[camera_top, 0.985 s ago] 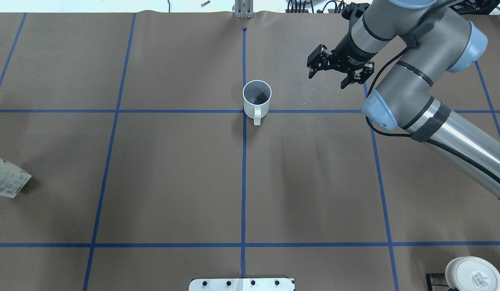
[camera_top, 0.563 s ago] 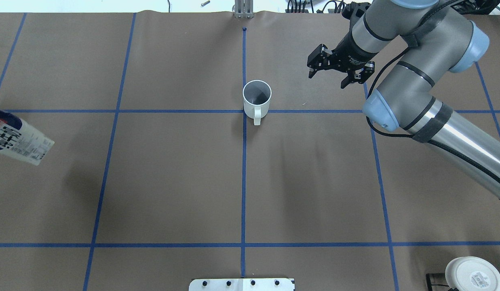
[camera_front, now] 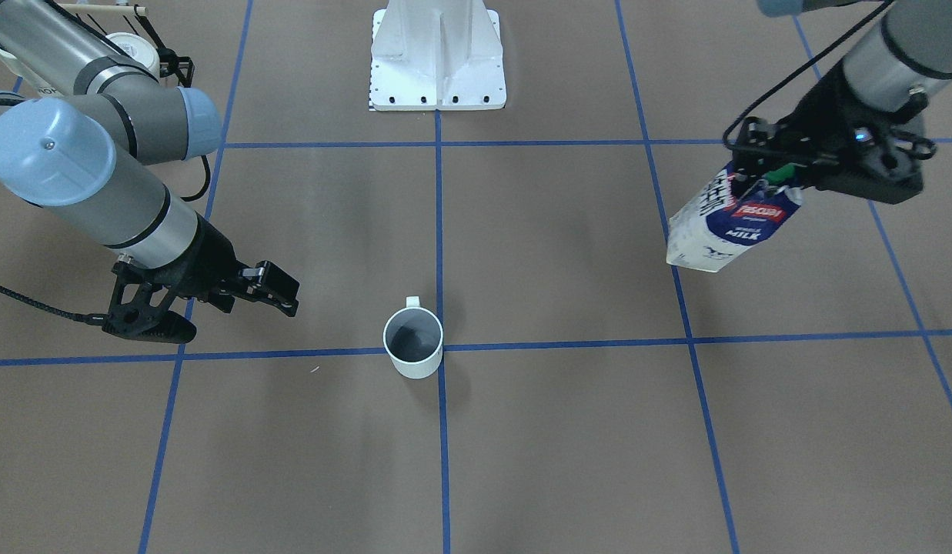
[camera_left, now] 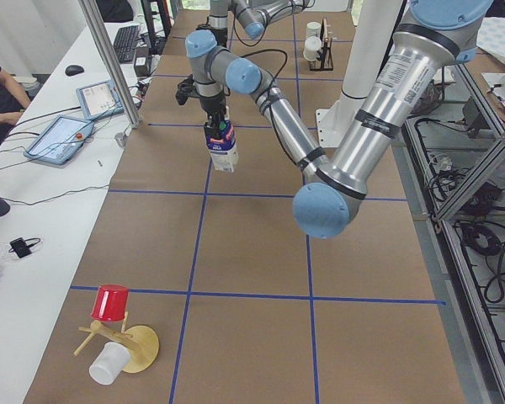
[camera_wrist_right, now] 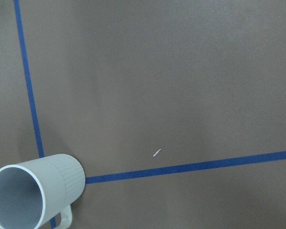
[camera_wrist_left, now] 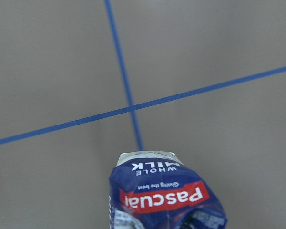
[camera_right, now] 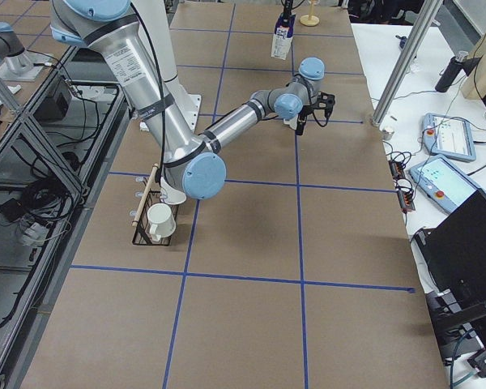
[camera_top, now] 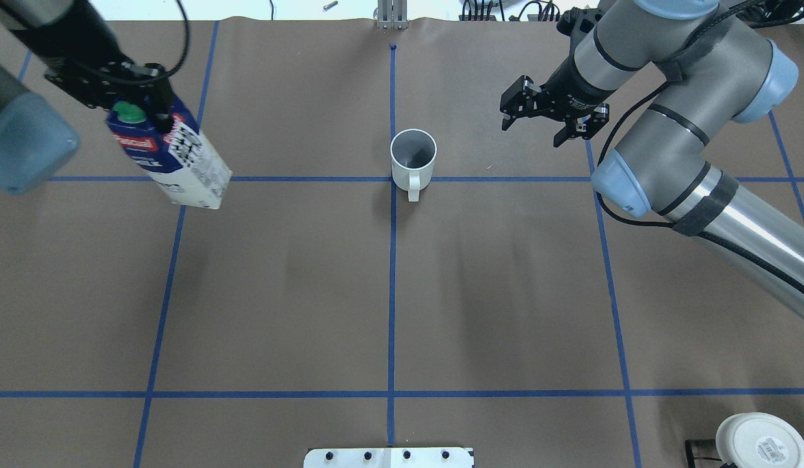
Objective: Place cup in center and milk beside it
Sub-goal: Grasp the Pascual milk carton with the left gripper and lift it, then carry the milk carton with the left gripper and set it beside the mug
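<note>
The cup (camera_top: 413, 159) is a white mug standing upright on the centre crossing of the blue tape lines, its handle towards the robot. It also shows in the front view (camera_front: 413, 345) and the right wrist view (camera_wrist_right: 33, 195). My right gripper (camera_top: 531, 132) is open and empty, hovering to the cup's right and apart from it. My left gripper (camera_top: 138, 107) is shut on the top of the milk carton (camera_top: 174, 156), blue and white with a green cap. It holds the carton tilted above the table, far to the cup's left (camera_front: 726, 223).
A rack with white mugs (camera_top: 759, 442) stands at the near right corner. The robot's white base plate (camera_front: 437, 58) is at the near middle edge. A wooden stand with a red cup (camera_left: 111, 303) sits at the table's left end.
My left arm has swung in from the left edge, carrying the milk carton away from the robot and to the right. My right gripper has drifted slightly right, away from the cup.
</note>
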You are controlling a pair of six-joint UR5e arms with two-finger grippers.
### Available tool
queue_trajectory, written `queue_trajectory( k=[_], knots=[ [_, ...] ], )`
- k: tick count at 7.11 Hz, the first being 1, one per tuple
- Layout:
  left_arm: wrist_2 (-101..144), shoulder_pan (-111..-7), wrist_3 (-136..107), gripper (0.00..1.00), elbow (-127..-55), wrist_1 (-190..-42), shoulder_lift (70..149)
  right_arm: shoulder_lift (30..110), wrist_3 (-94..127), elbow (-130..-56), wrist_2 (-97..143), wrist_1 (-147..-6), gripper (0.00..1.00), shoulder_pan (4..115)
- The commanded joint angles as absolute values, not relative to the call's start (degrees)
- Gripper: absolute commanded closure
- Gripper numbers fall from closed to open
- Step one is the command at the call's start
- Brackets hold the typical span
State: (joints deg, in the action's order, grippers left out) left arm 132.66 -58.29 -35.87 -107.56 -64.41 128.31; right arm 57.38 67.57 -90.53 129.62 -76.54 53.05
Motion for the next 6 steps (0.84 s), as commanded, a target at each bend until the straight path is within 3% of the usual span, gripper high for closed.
queue_trajectory(
  k=[1,4,6],
  knots=[
    [129.82,-52.31,-50.48,1.00,-94.99,-75.42,137.52,58.18,67.50,-90.62,129.73,-76.38,0.00,53.09],
    [125.69,-48.53,-57.91,1.00,-80.45,-83.66,147.02,58.27,67.50,-90.88,129.64,-76.29,0.00,53.00],
    [121.92,-46.07,-59.32,1.00,-78.41,-86.47,147.13,58.36,67.50,-90.88,129.64,-76.29,0.00,53.00]
  ],
)
